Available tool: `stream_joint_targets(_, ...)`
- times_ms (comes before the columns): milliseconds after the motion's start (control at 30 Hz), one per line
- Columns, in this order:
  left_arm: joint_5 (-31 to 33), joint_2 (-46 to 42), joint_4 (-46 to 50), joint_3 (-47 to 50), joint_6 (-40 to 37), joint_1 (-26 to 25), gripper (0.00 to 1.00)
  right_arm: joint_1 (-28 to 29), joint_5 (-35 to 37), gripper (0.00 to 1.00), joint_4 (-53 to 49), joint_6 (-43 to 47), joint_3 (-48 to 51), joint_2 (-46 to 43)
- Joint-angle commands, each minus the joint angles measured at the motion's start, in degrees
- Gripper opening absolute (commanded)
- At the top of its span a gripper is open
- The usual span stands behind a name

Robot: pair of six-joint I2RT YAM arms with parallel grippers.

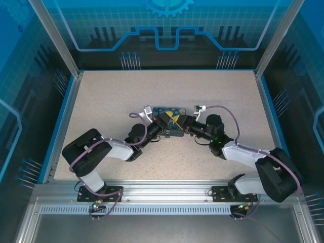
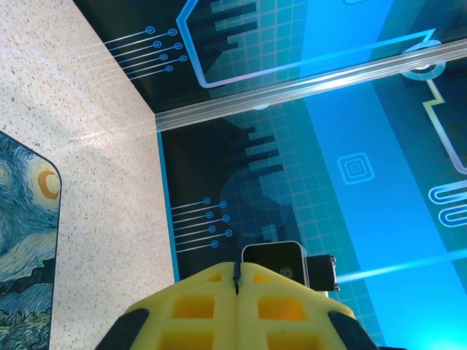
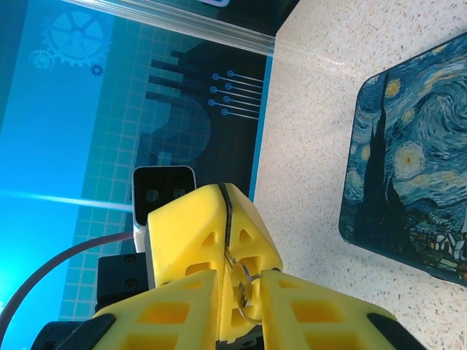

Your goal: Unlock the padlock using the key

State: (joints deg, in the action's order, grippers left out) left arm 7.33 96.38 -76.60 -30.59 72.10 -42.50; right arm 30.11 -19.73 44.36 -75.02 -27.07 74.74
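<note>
At mid-table: one padlock [image 3: 408, 168], one key [image 3: 244, 288], two end effectors [image 1: 163, 122] [image 1: 180, 122].

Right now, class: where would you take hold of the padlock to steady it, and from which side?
Probably across its two sides, coming straight down from above. The padlock sits at the front edge of the painted case, so only those sides give opposing surfaces to pinch.
</note>
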Motion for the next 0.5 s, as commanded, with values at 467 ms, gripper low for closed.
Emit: stream_joint_targets(467,1.38,-0.50,-3.56,-0.08,0.33,0.02,0.00,1.71,0.21,0.21,2.75,-0.38,-1.85,1.85)
